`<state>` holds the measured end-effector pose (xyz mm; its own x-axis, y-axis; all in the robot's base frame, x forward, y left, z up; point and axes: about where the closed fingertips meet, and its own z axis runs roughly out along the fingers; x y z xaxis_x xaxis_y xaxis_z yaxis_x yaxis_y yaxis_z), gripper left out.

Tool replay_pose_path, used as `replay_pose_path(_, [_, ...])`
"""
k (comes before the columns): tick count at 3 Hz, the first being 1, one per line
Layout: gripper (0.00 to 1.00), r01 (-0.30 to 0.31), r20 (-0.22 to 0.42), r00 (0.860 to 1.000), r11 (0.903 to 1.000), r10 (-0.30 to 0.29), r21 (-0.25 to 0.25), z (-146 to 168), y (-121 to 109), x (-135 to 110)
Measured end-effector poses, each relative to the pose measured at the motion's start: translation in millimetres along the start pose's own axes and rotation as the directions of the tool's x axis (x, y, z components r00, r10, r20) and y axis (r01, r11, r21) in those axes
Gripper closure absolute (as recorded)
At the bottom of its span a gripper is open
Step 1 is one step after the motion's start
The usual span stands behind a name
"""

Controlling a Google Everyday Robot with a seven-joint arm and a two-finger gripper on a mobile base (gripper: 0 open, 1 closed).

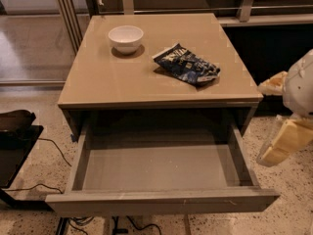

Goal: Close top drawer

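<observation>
One desk [122,77] stands at centre. Its one drawer [161,199], directly under the desk top, is pulled far out toward the camera. One arm [303,82] enters at the right edge. Its hand [286,141] hangs low beside the drawer's right wall, not touching it. The hand is apart. On the desk lie one crumpled dark bag [188,65] and one white bowl [126,37], near each other.

The wide grey top drawer [161,173] stands pulled far out under the tabletop, front scuffed, the gripper [282,133] just right of it.
</observation>
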<state>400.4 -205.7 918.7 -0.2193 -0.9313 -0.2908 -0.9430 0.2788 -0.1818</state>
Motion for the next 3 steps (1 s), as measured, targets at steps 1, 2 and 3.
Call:
replay_pose_path(1, [0.42,-0.018,0.098,0.995,0.9998,0.018,-0.002,29.0,36.5,12.2])
replay_pose_path(2, [0.65,-0.026,0.120,0.992,0.9996,0.028,-0.013,42.0,45.4,16.8])
replay_pose_path(3, [0.88,-0.025,0.119,0.993,0.9996,0.027,-0.013,41.3,44.8,16.3])
